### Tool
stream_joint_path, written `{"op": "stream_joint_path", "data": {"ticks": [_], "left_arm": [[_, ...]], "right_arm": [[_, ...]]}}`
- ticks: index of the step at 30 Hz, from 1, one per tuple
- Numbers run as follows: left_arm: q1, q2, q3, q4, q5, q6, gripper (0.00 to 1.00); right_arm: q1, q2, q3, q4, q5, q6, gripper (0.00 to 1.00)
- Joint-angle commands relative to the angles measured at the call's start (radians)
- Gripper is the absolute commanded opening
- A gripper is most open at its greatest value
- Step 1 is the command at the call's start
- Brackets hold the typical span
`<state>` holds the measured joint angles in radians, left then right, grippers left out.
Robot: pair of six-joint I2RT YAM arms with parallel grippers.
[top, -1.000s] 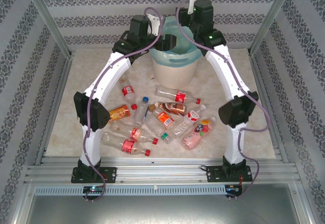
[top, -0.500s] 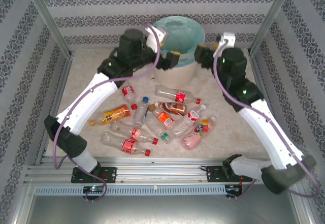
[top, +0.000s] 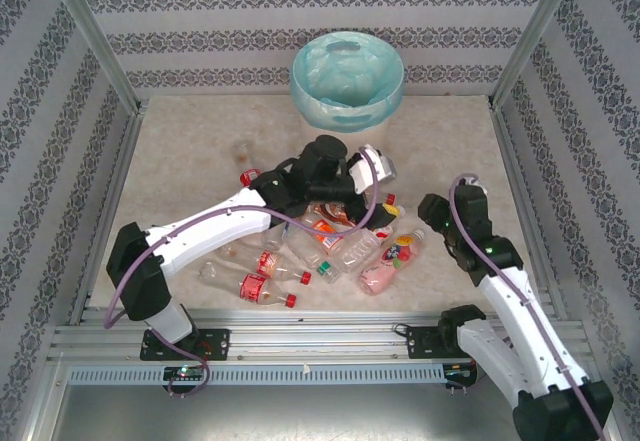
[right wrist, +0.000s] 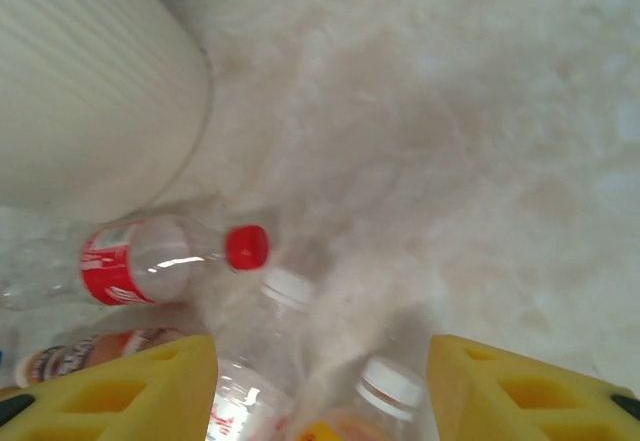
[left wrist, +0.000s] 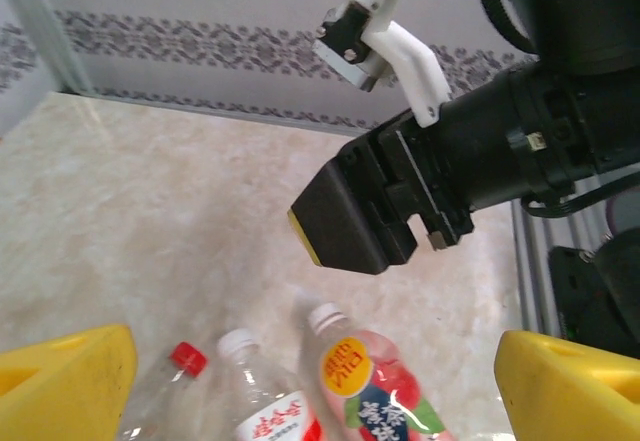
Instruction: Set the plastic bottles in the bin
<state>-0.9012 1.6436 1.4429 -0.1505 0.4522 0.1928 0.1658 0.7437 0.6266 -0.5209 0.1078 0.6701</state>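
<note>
Several plastic bottles (top: 330, 246) lie in a heap at mid-table, among them a pink one (top: 385, 266) and two red-labelled ones (top: 262, 286). The bin (top: 347, 81) stands at the back with its turquoise liner. My left gripper (top: 380, 189) hovers open over the heap's right side. In the left wrist view the left gripper (left wrist: 315, 361) has a red-capped bottle (left wrist: 185, 361), a white-capped one (left wrist: 262, 401) and the pink bottle (left wrist: 375, 386) below it. My right gripper (top: 425, 219) is open and faces the heap from the right. Below the right gripper (right wrist: 320, 361) lie white-capped bottles (right wrist: 275, 326).
The bin's cream wall (right wrist: 90, 81) rises at the upper left of the right wrist view, with a red-labelled, red-capped bottle (right wrist: 135, 261) lying at its foot. The right gripper's black body (left wrist: 360, 211) hangs close in front of the left wrist camera. Patterned walls (top: 60, 181) enclose the table.
Both arms have swung away from the bin and come down over the bottle heap. The left gripper, shut a second ago, now stands open.
</note>
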Motion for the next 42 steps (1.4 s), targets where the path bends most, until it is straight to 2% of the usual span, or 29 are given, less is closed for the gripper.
{"op": "stream_joint_path", "data": {"ticks": [1, 8, 17, 22, 34, 42], "left_arm": [[-0.037, 0.03, -0.018, 0.013, 0.068, 0.058, 0.92], [-0.056, 0.139, 0.0, -0.042, 0.179, 0.043, 0.89], [-0.071, 0.216, -0.028, -0.024, 0.173, 0.06, 0.91], [-0.071, 0.224, -0.036, -0.018, 0.18, 0.058, 0.91], [-0.073, 0.229, -0.013, -0.128, 0.161, 0.127, 0.92], [-0.072, 0.224, -0.016, -0.106, 0.146, 0.123, 0.92]], "right_arm": [[-0.053, -0.04, -0.079, -0.042, -0.1, 0.074, 0.57], [-0.123, -0.025, -0.203, 0.045, -0.202, 0.11, 0.56], [-0.141, 0.04, -0.27, 0.162, -0.288, 0.164, 0.56], [-0.141, 0.046, -0.277, 0.184, -0.283, 0.161, 0.54], [-0.141, 0.118, -0.315, 0.269, -0.332, 0.187, 0.52], [-0.141, 0.146, -0.323, 0.309, -0.324, 0.19, 0.52]]}}
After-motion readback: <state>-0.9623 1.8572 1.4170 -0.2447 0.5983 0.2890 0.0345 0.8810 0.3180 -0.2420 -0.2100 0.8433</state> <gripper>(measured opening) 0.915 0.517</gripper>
